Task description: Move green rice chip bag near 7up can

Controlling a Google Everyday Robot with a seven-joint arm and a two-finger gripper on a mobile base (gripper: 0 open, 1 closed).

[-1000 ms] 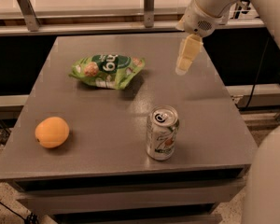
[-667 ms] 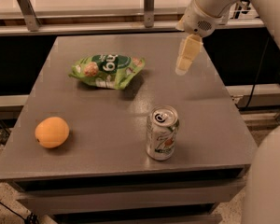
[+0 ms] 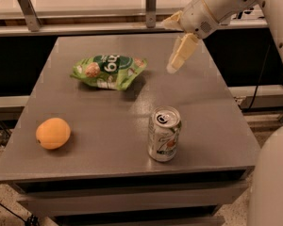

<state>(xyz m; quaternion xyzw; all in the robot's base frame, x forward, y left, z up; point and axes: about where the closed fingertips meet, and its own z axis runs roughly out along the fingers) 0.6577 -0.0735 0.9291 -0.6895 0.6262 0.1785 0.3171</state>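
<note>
Little has moved since a second ago: the claw (image 3: 179, 55) now slants a touch more to the left, toward the green rice chip bag (image 3: 108, 72), while everything on the table (image 3: 212, 102) lies where it lay. The white arm (image 3: 221, 4) comes in from the far right corner and slopes down and left to a rounded wrist. From there the pale yellow claw hangs downward, tilted with its tip to the left. It hovers over the far right part of the table, touching nothing. It is wide open.

The green rice chip bag lies flat on the far half of the table, left of centre, logo side up, to the left of the claw and apart from it. The 7up can (image 3: 164, 133) stands upright toward the near edge, right of centre, well apart from the bag. An orange (image 3: 53, 133) sits at the near left.
</note>
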